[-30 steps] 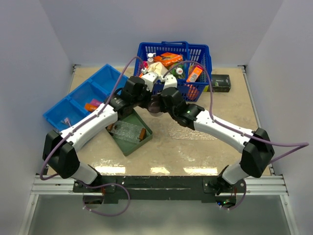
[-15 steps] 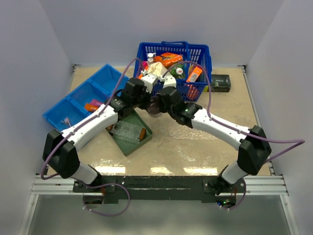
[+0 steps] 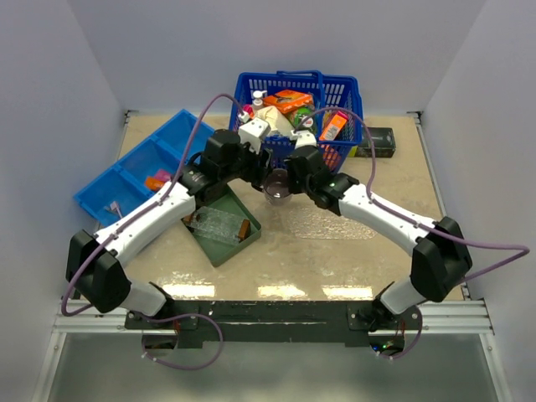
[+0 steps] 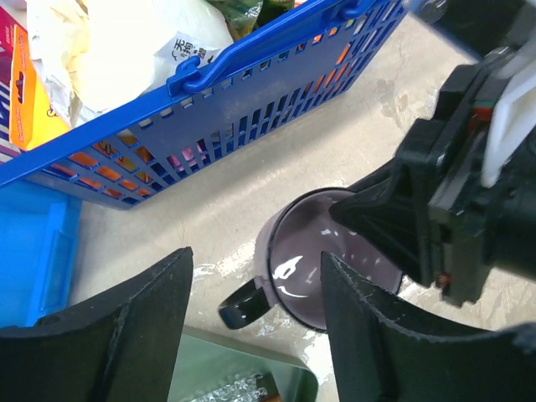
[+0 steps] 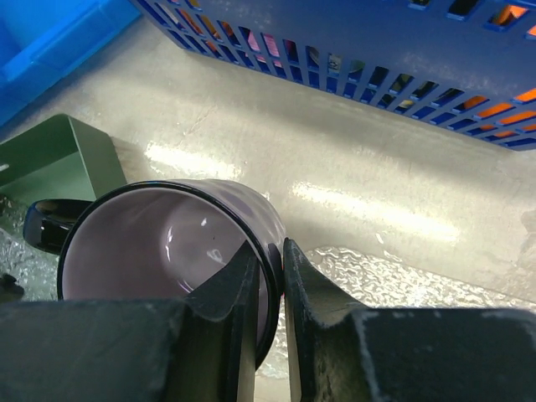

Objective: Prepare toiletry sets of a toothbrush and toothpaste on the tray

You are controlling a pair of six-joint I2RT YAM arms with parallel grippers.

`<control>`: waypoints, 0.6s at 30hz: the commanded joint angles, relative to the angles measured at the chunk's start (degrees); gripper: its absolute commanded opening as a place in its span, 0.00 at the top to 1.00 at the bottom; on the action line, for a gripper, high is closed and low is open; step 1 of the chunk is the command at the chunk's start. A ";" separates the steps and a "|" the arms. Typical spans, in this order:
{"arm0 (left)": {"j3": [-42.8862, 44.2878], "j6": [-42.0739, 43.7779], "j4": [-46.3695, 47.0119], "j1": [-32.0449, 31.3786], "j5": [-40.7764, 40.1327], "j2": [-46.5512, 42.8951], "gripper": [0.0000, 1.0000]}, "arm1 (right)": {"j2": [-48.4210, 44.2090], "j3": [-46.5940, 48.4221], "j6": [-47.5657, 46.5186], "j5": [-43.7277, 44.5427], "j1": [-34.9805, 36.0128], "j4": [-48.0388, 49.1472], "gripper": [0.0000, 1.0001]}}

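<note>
Pinched narrow on the rim of the purple mug [image 5: 167,243] with the right gripper [image 5: 268,251]: one finger inside the wall, one outside. Mouth up, dark handle out toward the dark green tray [image 3: 224,201]. Spread wide at the left gripper [image 4: 255,276], nothing between the fingers, poised just above and beside the mug. Under the right arm, flat on the desk [image 3: 410,167]: the clear tray [image 3: 327,224], long axis roughly left to right, mug at its left end. Resting there or lifted clear, cannot tell. Over in the blue divided bin [image 3: 180,134], middle compartment: the toothpaste [image 3: 156,181], orange and pink, too small to tell which way pointed. Behind the mug, the blue basket [image 3: 335,88], packed with goods.
</note>
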 commanded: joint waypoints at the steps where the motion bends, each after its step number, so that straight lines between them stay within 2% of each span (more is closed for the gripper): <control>1: -0.47 -0.09 2.95 1.78 2.77 -2.87 0.27 | -6.99 -0.96 -2.22 -5.93 -3.36 5.53 1.00; 3: -1.34 -1.31 4.34 3.89 5.50 -4.18 0.23 | -8.74 -2.02 -3.54 -7.70 -4.51 5.53 1.00; 6: -4.59 -5.52 9.42 10.65 17.07 -6.64 0.14 | -9.98 -2.29 -6.36 -9.91 -6.01 4.48 1.00; 7: -5.56 -6.50 10.76 13.72 18.68 -7.09 0.13 | -9.98 -2.11 -7.23 -9.48 -6.19 3.26 1.00; 14: -6.97 -5.89 11.39 15.33 17.38 -8.50 0.12 | -11.91 -3.42 -7.51 -7.37 -6.72 -0.44 1.00; 18: -8.11 -6.51 11.65 15.24 17.03 -8.50 0.15 | -12.97 -4.92 -6.10 -6.57 -7.24 -2.37 1.00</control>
